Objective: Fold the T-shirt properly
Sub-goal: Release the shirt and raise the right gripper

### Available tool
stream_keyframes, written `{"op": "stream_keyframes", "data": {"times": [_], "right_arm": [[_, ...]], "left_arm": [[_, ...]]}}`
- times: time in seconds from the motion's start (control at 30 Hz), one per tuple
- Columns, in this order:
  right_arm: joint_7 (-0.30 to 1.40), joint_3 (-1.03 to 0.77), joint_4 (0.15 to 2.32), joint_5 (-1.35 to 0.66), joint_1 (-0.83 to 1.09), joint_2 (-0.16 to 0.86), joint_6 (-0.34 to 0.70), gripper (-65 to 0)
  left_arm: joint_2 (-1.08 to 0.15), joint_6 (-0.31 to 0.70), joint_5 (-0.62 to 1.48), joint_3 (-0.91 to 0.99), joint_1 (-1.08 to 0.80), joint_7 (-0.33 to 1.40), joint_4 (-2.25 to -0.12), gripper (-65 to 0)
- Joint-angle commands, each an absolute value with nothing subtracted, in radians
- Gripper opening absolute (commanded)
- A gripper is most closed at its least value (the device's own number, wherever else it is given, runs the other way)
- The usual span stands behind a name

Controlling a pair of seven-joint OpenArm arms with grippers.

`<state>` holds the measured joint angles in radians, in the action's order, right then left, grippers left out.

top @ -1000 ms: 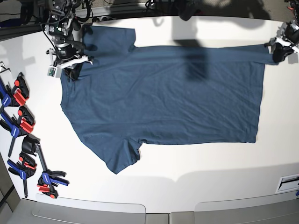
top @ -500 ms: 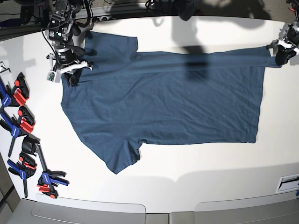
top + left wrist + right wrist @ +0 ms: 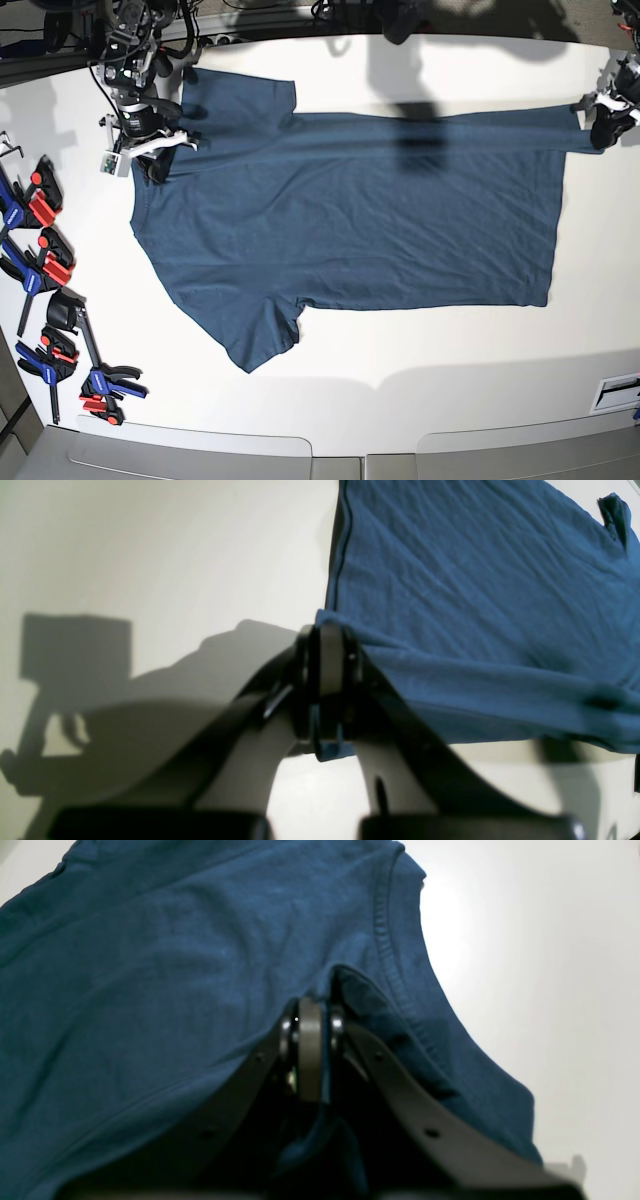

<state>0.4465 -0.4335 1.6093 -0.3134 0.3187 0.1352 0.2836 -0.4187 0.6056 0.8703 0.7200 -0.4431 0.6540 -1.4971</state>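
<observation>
Across the white table (image 3: 420, 370) the teal-blue T-shirt (image 3: 350, 230) lies spread flat. At its collar end, the right gripper (image 3: 310, 1055) pinches the neck fabric, while the left gripper (image 3: 327, 680) clamps a hem corner.

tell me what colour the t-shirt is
Plain dark teal-blue T-shirt, clearest in the base view.

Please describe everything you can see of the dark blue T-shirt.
The dark teal-blue short-sleeved cotton T-shirt lies spread, lightly wrinkled, on the white table, collar toward the clamps. The right gripper pinches the cloth at the ribbed collar; the left gripper pinches a hem corner. That far edge is raised slightly.
</observation>
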Motion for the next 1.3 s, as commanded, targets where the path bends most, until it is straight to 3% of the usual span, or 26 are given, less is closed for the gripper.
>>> {"op": "stream_keyframes", "data": {"times": [0.0, 0.07, 0.13, 0.33, 0.7, 0.93, 1.27], "right_arm": [[0.425, -0.438, 1.625, -0.316, 0.313, 0.147, 0.293, -60.2], [0.427, -0.438, 1.625, -0.317, 0.313, 0.147, 0.334, -43.0], [0.427, -0.438, 1.627, -0.317, 0.313, 0.147, 0.353, -33.2], [0.496, -0.479, 1.703, -0.332, 0.315, 0.147, 0.352, -32.5], [0.717, -0.684, 1.856, -0.714, 0.520, 0.141, 0.393, -32.7], [0.723, -0.685, 1.854, -0.798, 0.690, 0.058, 0.416, -32.7], [0.704, -0.596, 1.752, -0.785, 0.715, 0.009, 0.415, -32.7]], "left_arm": [[-0.442, 0.606, 0.887, 0.729, -0.444, 0.629, -1.512, -54.4], [-0.442, 0.606, 0.887, 0.729, -0.443, 0.632, -1.512, -42.6], [-0.450, 0.606, 0.887, 0.729, -0.445, 0.632, -1.512, -41.3], [-0.537, 0.606, 0.891, 0.736, -0.447, 0.632, -1.512, -41.3], [-0.712, 0.602, 0.891, 0.916, -0.446, 0.657, -1.547, -41.3], [-0.781, 0.602, 0.891, 0.942, -0.446, 0.656, -1.547, -41.3], [-0.779, 0.602, 0.891, 0.942, -0.446, 0.650, -1.547, -41.3]]}}
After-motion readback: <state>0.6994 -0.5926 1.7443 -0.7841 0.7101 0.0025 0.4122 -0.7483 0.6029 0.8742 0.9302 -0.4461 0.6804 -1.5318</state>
